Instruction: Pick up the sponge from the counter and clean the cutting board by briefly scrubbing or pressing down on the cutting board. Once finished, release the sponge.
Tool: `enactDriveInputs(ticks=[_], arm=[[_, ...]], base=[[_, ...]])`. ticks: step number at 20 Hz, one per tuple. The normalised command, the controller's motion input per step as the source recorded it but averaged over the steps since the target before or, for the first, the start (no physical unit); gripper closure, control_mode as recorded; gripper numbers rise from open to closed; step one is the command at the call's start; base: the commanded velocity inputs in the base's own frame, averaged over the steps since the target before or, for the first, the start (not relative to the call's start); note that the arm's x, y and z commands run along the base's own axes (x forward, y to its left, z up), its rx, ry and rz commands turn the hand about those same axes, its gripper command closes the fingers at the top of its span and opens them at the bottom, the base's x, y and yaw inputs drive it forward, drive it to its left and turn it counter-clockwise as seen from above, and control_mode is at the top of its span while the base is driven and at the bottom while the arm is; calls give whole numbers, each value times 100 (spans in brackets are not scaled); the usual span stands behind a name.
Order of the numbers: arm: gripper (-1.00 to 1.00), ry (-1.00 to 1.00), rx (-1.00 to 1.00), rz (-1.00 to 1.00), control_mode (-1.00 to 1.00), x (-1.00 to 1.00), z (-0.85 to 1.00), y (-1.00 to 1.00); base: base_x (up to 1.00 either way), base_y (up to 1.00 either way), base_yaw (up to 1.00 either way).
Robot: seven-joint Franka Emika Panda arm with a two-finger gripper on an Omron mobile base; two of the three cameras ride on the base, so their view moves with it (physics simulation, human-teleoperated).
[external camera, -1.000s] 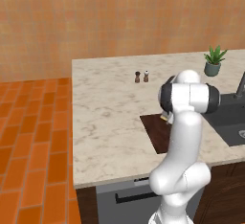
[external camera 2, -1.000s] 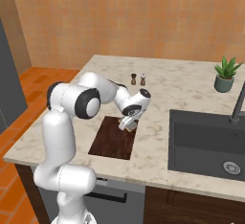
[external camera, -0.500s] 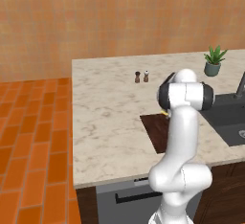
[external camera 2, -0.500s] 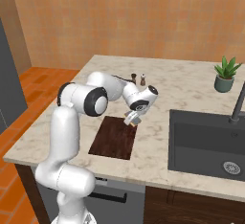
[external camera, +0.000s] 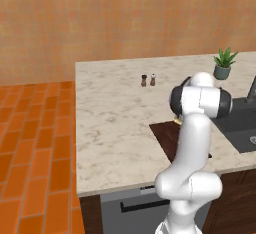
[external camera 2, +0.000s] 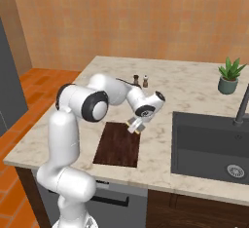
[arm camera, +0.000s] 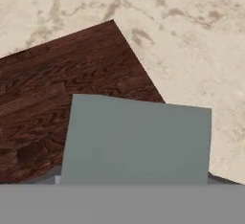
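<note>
My gripper hangs over the far right corner of the cutting board, with the sponge clamped between my fingers. From my hand camera its grey-blue face lies broad and close, covering part of the dark wood grain and reaching over the board's edge onto the counter. The board lies near the counter's front edge, left of the sink. Two small shakers stand farther back, and a potted plant far right.

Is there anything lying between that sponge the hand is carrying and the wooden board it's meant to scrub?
Nothing visible. The sponge hangs in the hand over the far right corner of the cutting board, whose dark wood looks bare.
</note>
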Motion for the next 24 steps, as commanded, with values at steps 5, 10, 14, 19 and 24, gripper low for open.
enactDriveInputs(ticks=[5, 10, 14, 19, 24], arm=[[100, -21, 0, 0, -100, -100, -4, 0], [100, -6, 0, 0, -100, -99, -37, 0], [100, 0, 0, 1, -100, -90, -57, 0], [100, 4, 1, 15, -100, -73, -72, 8], [100, 2, 1, 27, -100, -82, -61, 34]], base=[[0, 0, 0], [0, 0, 0], [0, 0, 0], [0, 0, 0], [0, 0, 0]])
